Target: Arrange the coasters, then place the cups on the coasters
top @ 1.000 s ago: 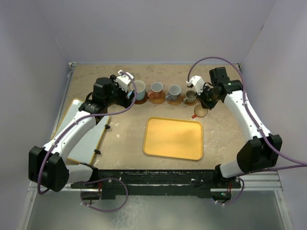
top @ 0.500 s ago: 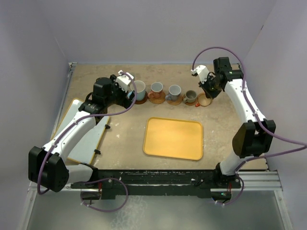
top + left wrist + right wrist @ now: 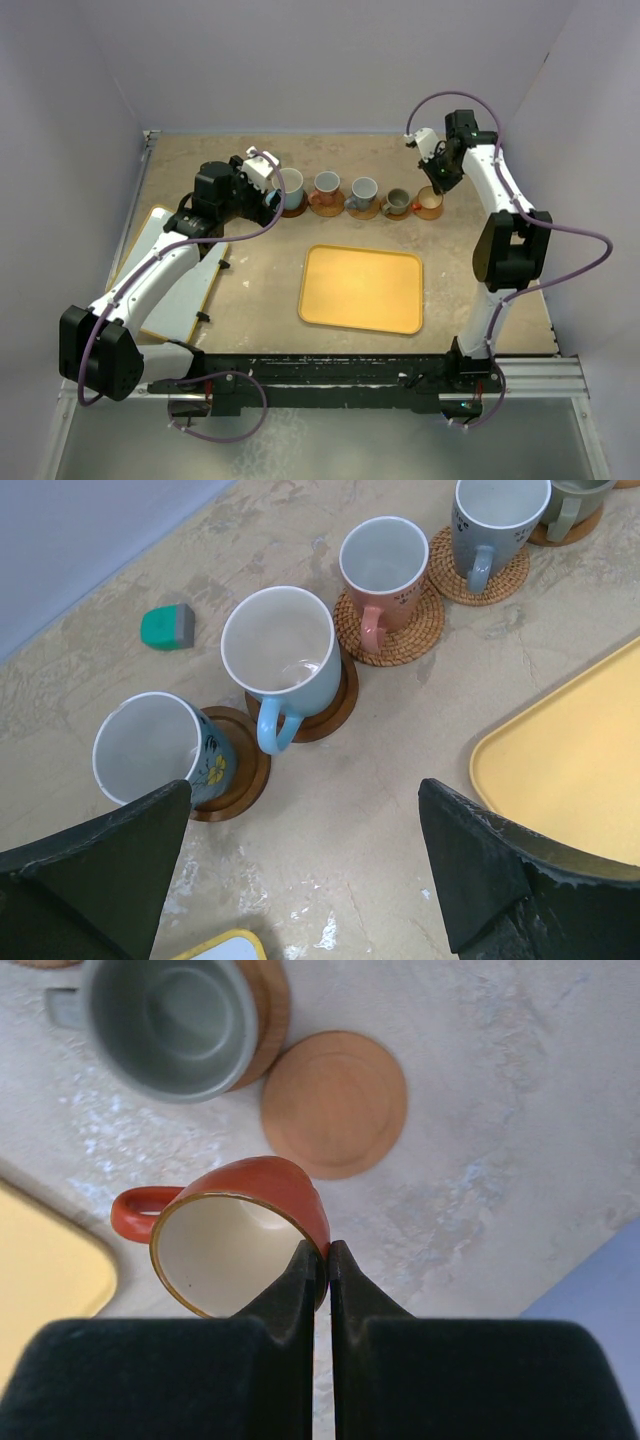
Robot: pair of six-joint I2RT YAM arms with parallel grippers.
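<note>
1. Since a second ago: right arm has swung from off the far right corner of the tray to the right end of the cup row, carrying the orange cup. Left arm unmoved.
2. Table: tray lies near its middle, nearer the right.
3. Right gripper: jaws clamped on the orange cup's rim, one finger inside, one outside. Cup is tilted, handle toward the tray. Whether it touches the table: cannot tell.
4. Left gripper: jaws wide, holding nothing, above the left end of the row.
5. Row along the table's far edge, left to right: flowered blue cup, light blue cup, pink cup, grey-blue cup, grey cup. All stand on coasters.
6. Bare coaster: right end of the row, just beside the grey cup's coaster, near the orange cup and meeting its edge in the wrist view.
7. Teal block: behind the row's left end.
</note>
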